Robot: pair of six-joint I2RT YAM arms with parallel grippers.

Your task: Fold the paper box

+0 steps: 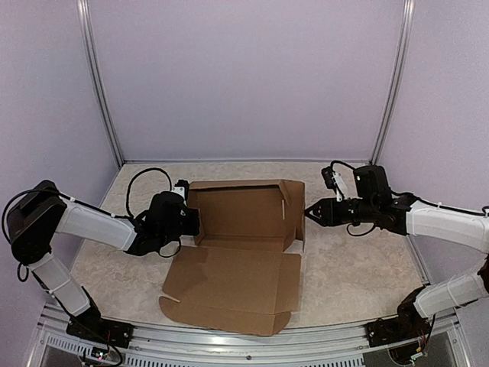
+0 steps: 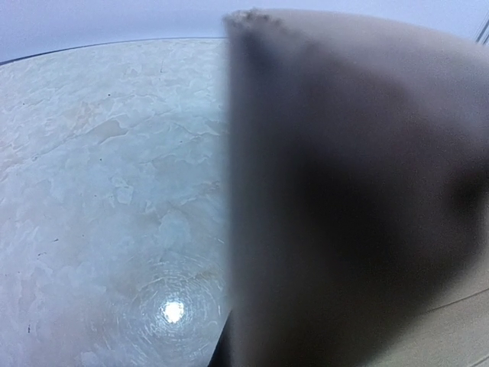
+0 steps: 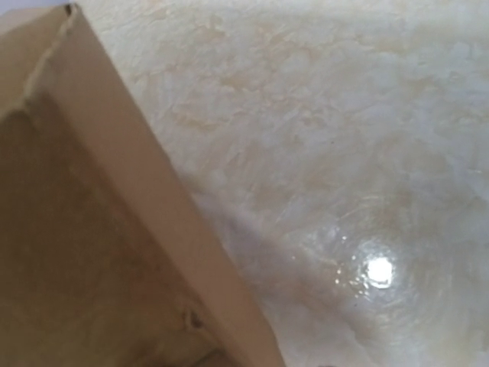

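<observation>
The paper box (image 1: 243, 210) is plain brown cardboard, half folded in the middle of the table. Its back and side walls stand up, and its lid panel (image 1: 233, 287) lies flat toward the near edge. My left gripper (image 1: 192, 220) is at the box's left wall. In the left wrist view blurred cardboard (image 2: 351, 191) fills the right half and hides the fingers. My right gripper (image 1: 309, 212) points at the outside of the right wall (image 1: 294, 206), its tips apart at or just short of it. The right wrist view shows that wall (image 3: 130, 191) but no fingers.
The pale marbled tabletop (image 1: 359, 267) lies around the box. Purple walls with metal posts (image 1: 99, 84) enclose the back and sides. A metal rail (image 1: 252, 344) runs along the near edge, just beyond the lid's front flap.
</observation>
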